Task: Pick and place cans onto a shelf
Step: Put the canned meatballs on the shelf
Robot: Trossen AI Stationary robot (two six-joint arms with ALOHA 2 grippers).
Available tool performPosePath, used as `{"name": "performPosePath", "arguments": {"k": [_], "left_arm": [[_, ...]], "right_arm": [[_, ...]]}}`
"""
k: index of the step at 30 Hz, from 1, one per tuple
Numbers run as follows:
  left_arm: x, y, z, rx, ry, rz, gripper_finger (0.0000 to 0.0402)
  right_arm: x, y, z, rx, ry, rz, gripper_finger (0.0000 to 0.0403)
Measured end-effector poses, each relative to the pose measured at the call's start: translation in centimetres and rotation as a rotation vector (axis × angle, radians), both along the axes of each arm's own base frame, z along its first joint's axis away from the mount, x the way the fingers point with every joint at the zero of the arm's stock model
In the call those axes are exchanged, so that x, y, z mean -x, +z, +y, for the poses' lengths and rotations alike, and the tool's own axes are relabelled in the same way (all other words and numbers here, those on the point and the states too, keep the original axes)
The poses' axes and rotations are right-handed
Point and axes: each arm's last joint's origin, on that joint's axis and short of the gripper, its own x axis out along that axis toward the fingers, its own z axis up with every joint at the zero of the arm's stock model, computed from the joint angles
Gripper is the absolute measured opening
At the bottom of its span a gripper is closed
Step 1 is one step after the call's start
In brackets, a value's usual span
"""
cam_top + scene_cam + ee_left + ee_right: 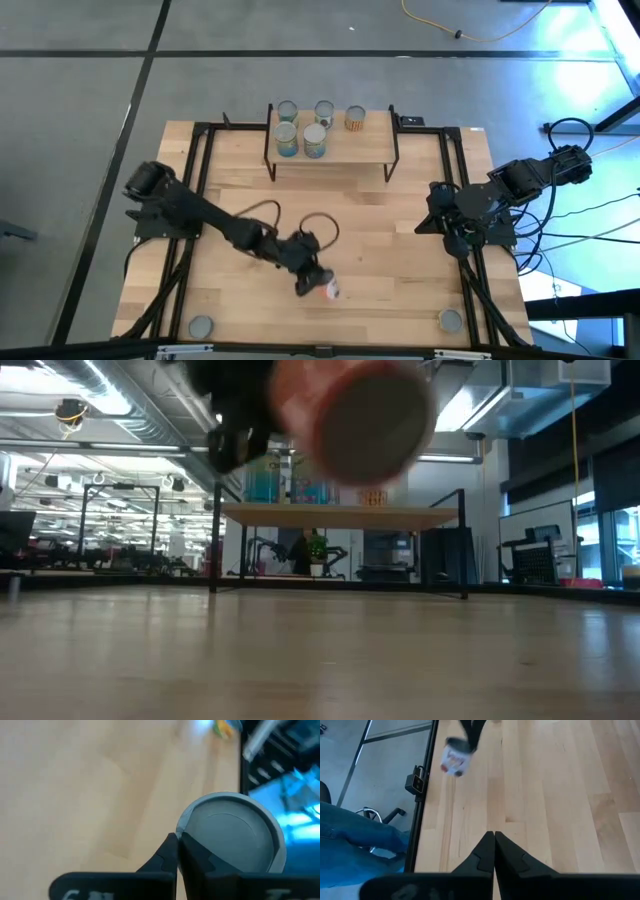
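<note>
My left gripper (312, 278) is near the table's near middle, shut on an orange-red and white can (330, 290). The low view shows the can (365, 415) lifted high off the tabletop, one grey round end toward the camera. The can also shows far off in the right wrist view (454, 761). The shelf (350, 150) stands at the table's far middle on black legs, with several cans on it (300, 140). Two more cans stand on the table at the near left (201, 326) and near right (450, 320). My right gripper (434, 220) waits shut and empty at the table's right. My left gripper has the can at the edge of its grey round end (187, 827). One finger (205, 862) lies over the round end and the other (165, 857) beside the can's side. The can is lifted clear of the table and tilted, with nothing under it.
Black frame rails run along the table's left (195, 170) and right (455, 180) sides. The bare wooden tabletop (380, 230) lies between the held can and the shelf. Cables hang off the table's right side (590, 230).
</note>
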Motion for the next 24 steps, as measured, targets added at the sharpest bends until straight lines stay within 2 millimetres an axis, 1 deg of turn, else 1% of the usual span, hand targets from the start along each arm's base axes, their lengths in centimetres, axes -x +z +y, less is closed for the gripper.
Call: {"name": "performPosePath", "arguments": {"k": [2,4,6,11,13,17,24], "left_arm": [[0.7,1.7,1.2,-0.052,0.048,-0.003,0.0000],[0.8,3.9,2.4,-0.109,0.083,-0.020,0.0000],[1.1,6.2,3.5,-0.195,0.099,-0.002,0.0000],[0.9,12.0,6.0,-0.375,0.110,0.018,0.0000],[0.7,13.8,7.0,-0.419,0.106,0.004,0.0000],[0.6,16.6,8.8,-0.525,0.098,-0.047,0.0000],[0.5,19.9,12.3,-0.699,0.130,-0.106,0.0000]], "right_arm": [[0.0,0.0,0.0,0.000,0.000,0.000,0.0007],[0.0,0.0,0.0,0.000,0.001,-0.001,0.0007],[0.0,0.0,0.0,0.000,0.002,-0.007,0.0007],[-0.2,0.2,0.0,0.005,-0.011,-0.030,0.0007],[-0.2,0.2,0.0,0.015,-0.022,-0.035,0.0007],[-0.2,0.2,-0.1,0.033,-0.041,-0.042,0.0007],[-0.3,0.2,-0.2,0.063,-0.087,-0.058,0.0007]]}}
